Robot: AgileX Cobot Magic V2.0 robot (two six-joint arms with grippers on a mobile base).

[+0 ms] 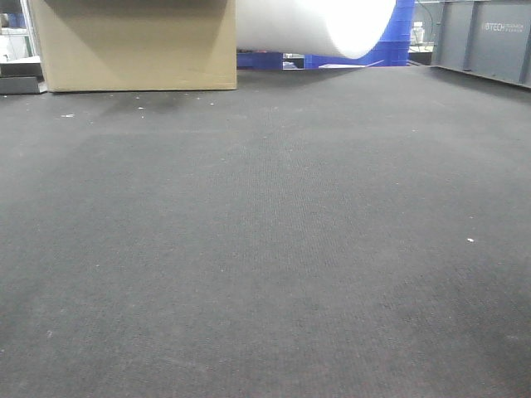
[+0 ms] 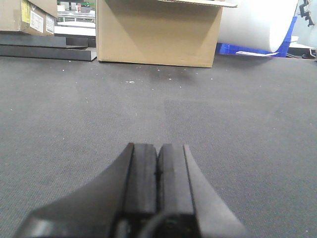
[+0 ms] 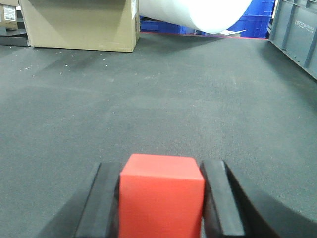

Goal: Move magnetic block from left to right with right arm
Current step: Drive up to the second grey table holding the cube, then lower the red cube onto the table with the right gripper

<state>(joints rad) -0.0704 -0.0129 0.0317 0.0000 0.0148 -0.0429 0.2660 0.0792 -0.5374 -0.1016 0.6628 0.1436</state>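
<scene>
Block: the red block (image 3: 161, 196) sits in the right gripper (image 3: 161, 166), whose fingers (image 3: 101, 198) pinch its two side faces.
Height: it cannot be told whether the block rests on the surface (image 3: 163, 99) or hangs above it. The front view shows neither block nor arm.
Left gripper (image 2: 158, 148): fingers (image 2: 141, 173) pressed together, holding nothing.
Risk, slip: the faces are smooth, so a brisk sideways swing could let the block twist or slide out.
Risk, drag: if carried too low, its bottom edge may catch the textured surface.
Surroundings: box (image 3: 79, 25), white roll (image 3: 198, 12) and blue crates (image 3: 252, 20) stand at the far edge, with a grey bin (image 3: 297, 34) at far right. All are well apart from the block.
Obstruction: none seen ahead.
</scene>
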